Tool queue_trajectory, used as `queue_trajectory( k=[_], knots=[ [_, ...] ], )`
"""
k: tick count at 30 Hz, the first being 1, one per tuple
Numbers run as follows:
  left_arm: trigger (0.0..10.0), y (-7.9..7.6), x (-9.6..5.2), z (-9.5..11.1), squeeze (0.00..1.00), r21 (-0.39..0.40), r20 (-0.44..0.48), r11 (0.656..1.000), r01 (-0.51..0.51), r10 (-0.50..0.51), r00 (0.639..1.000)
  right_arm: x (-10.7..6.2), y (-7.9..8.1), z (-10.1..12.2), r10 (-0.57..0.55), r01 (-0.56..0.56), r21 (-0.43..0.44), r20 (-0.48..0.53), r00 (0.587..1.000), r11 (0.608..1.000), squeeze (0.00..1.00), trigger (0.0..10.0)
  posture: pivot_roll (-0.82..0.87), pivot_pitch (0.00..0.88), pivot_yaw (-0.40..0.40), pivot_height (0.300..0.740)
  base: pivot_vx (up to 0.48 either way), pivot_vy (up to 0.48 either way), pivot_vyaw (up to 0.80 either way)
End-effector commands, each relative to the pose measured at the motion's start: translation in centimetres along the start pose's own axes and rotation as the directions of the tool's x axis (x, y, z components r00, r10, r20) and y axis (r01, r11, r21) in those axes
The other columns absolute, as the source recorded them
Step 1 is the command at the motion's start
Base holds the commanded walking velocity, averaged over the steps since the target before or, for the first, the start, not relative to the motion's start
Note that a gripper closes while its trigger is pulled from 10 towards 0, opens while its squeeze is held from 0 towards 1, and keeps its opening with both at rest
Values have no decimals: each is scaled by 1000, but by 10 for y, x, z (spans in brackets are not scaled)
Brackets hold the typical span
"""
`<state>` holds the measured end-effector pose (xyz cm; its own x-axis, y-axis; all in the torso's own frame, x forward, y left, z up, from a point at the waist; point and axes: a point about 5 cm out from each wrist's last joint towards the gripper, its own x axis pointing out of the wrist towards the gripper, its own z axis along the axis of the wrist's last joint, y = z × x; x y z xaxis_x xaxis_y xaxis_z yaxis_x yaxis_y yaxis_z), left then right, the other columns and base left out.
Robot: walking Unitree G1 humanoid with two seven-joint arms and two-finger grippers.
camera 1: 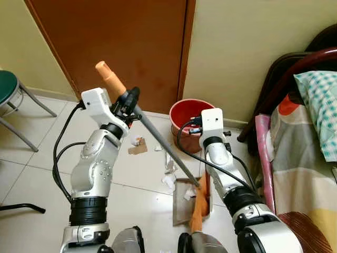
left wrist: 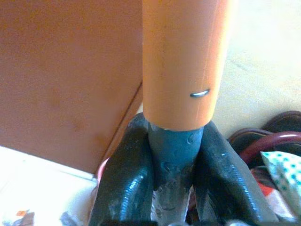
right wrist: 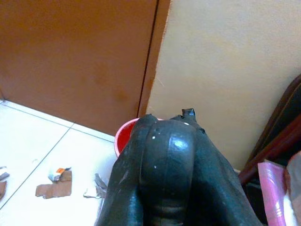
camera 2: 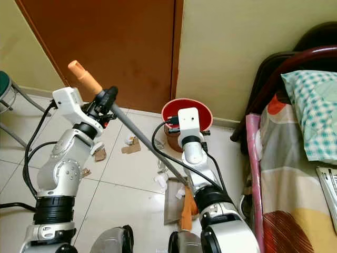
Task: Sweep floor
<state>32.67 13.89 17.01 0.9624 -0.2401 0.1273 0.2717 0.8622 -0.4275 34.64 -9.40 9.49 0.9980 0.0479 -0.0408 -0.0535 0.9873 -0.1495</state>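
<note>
1. Right up against the lens in the left wrist view, the left gripper [left wrist: 171,188] has its two black fingers [left wrist: 124,181] pinched on the grey shaft of the broom [camera 1: 158,142], one on each side, just below the orange grip cap [left wrist: 183,61].
2. From the head camera, that left gripper [camera 1: 129,100] sits high on the handle – the orange end [camera 1: 109,78] pokes up past the jaws toward the brown door [camera 1: 121,47], and the grey shaft runs away from the jaws, slanting down to the floor.
3. Broom's lower end meets a brownish dustpan [camera 1: 197,203] lying on the tiles close to the robot's body, well below the left jaws.
4. Paper and cardboard scraps [camera 1: 138,145] are scattered on the white tile floor [camera 1: 37,174] under the shaft, a few white bits [camera 1: 169,176] just beside the dustpan.
5. Right gripper [right wrist: 164,155] – in its wrist view the black fingers are closed on the dark, rounded end of the dustpan's handle.
6. Past the right jaws sits a red bucket [camera 1: 190,113] against the wall by the door frame; the right wrist housing [camera 1: 213,122] overlaps its rim from the head view.
7. Bed [camera 1: 305,158] with a patchwork cover and checked pillow [camera 1: 321,105] is off to the right arm's side, a green stool [camera 1: 10,92] beyond the left arm.
</note>
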Motion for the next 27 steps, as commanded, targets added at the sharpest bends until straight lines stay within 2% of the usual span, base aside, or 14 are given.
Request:
queue_trajectory(
  k=[1,9,11,13,15,23,25,27],
  knots=[
    [10000,10,2,24,0,11,85,999,-35,34,996,-2,-3,-5,3,-3,27,-12,1000,1000,0,10000,0,114,-20,740,0,0,0],
    [10000,34,-3,54,0,79,165,990,-118,104,981,-8,-26,-18,-36,37,19,-37,999,999,0,10000,3,112,-26,740,0,0,0],
    [10000,36,-4,57,0,85,174,989,-125,109,979,-9,-28,-19,-41,42,18,-39,998,999,0,10000,3,112,-26,740,0,0,0],
    [10000,43,-8,73,0,109,223,982,-154,127,966,-13,-40,-25,-63,64,14,-52,997,998,0,10000,9,108,-30,740,0,0,0],
    [10000,44,-9,78,0,120,234,980,-159,128,964,-14,-44,-27,-70,71,15,-58,996,997,0,10000,12,105,-31,740,0,0,0],
    [10000,55,-17,81,0,179,218,967,-183,142,966,-19,-53,-30,-91,92,13,-68,993,996,0,10000,16,100,-27,740,0,0,0],
    [10000,63,-23,73,0,256,164,949,-185,146,976,-21,-58,-30,-112,113,11,-59,992,994,0,10000,21,102,-23,740,0,0,0],
    [10000,66,-28,62,0,297,110,941,-163,136,985,-23,-63,-29,-133,134,25,-37,990,991,0,10000,21,102,-23,740,0,0,0]
  ],
)
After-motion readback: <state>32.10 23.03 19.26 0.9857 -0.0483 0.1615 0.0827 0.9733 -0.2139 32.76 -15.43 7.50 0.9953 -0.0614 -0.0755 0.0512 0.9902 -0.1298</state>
